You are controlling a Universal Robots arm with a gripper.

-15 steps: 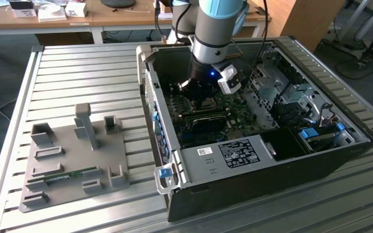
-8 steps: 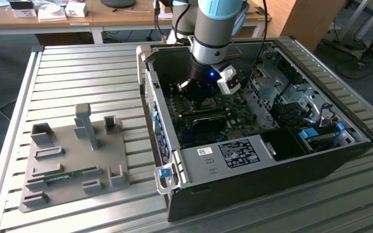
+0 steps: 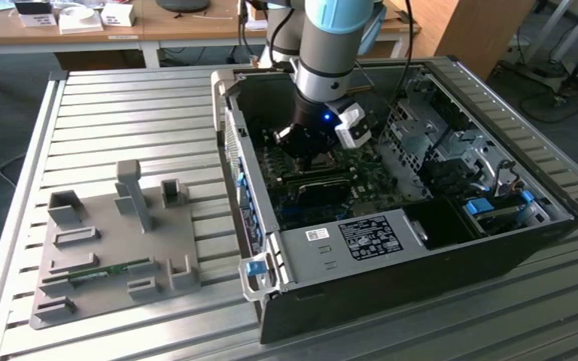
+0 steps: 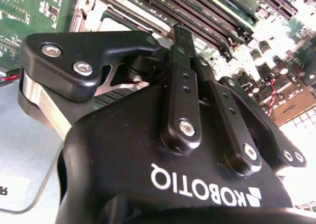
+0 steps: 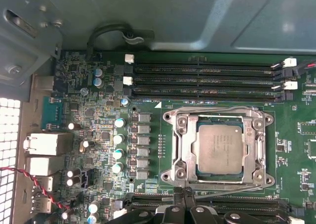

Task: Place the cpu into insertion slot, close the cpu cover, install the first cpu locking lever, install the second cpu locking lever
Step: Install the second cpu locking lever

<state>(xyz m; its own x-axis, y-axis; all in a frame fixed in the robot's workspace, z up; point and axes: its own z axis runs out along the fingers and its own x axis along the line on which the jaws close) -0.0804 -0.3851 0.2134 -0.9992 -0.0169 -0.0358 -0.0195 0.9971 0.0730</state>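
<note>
In the first wrist view the cpu (image 5: 220,149) lies flat with its silver top up in the insertion slot (image 5: 247,135) on the green motherboard. The silvery cpu cover (image 5: 183,145) is folded down around it. One thin wire lever (image 5: 212,108) runs along the socket's far side and another lever (image 5: 232,187) along the near side. My gripper (image 5: 185,193) is shut, its black fingertips pressed together right at that near lever. The second wrist view shows the shut fingers (image 4: 181,33) pointing at the socket's edge. In the exterior view the gripper (image 3: 309,158) reaches down inside the open computer case.
Long black memory slots (image 5: 207,78) flank the socket, with more (image 5: 256,201) beside my fingertips. Capacitors (image 5: 118,135) and a red-black wire (image 5: 29,177) stand nearby. The case walls (image 3: 234,150) and power supply (image 3: 369,237) hem in the arm. A grey fixture plate (image 3: 108,241) lies on the slatted table.
</note>
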